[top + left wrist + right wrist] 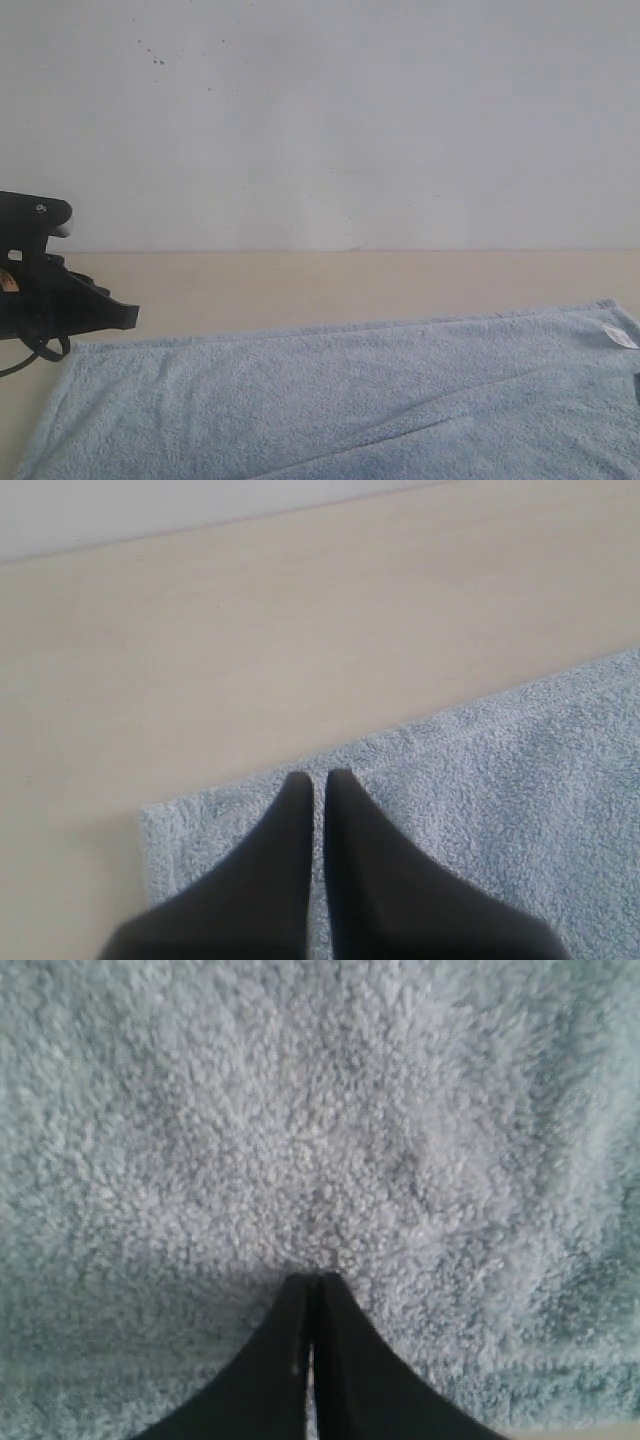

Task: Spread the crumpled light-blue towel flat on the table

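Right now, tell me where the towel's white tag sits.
In the exterior view, the white tag lies at the far right corner of the towel, beside the bare table.

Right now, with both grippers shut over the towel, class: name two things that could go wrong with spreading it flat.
1. A long fold crosses the towel; if both arms withdraw now, it probably stays uneven.
2. The shut left gripper sits at the towel's corner, and the right gripper is close to the pile. Any sideways move while touching could drag and rumple the cloth.
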Tool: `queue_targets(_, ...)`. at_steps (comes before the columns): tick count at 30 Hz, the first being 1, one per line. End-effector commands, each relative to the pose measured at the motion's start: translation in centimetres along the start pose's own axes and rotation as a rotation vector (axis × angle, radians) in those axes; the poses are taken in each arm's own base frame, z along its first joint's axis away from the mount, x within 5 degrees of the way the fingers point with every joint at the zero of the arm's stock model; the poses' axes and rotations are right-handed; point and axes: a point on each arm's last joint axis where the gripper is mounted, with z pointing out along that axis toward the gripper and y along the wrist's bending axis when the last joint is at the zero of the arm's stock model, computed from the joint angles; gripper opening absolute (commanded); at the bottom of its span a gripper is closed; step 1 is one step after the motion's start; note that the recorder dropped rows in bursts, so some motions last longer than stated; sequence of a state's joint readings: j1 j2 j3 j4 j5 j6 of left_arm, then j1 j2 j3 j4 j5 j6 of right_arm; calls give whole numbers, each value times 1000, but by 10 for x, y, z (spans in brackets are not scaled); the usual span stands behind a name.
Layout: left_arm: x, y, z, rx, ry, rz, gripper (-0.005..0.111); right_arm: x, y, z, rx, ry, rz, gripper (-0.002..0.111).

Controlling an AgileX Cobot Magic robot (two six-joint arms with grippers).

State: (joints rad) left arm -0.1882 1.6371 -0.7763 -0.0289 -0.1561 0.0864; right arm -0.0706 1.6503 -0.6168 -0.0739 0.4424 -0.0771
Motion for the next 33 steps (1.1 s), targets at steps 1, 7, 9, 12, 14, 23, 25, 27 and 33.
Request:
queue_targets(1, -1, -2, -1, 6, -4, 2, 4, 7, 0, 8, 3, 93, -37, 1)
queue_targets(7, 0, -2, -1, 6, -3, 2, 4, 15, -6, 10, 59, 190, -56, 1)
queue_targets(9, 0, -2, -1, 6, -1, 2, 4, 19, -12, 9, 131, 227, -14, 1)
queue_targets(12, 0, -2, -1, 6, 2, 2, 4, 22, -22, 6, 251, 257, 38, 1)
queue_targets(14, 0, -2, -1, 6, 4, 2, 4, 19, -23, 7, 265, 228, 67, 1)
queue_targets(23, -1, -2, -1, 5, -11, 2, 4, 0, -19, -6, 208, 84, 140, 1)
queue_targets(25, -1, -2, -1, 5, -11, 2, 4, -5, -19, -12, 193, 30, 158, 1)
queue_targets(27, -1, -2, -1, 6, -7, -1, 4, -8, -18, -19, 185, -20, 163, 1)
queue_targets(33, 15, -8, -1, 25, 75, 8, 4, -18, -17, -41, 160, -201, 161, 1)
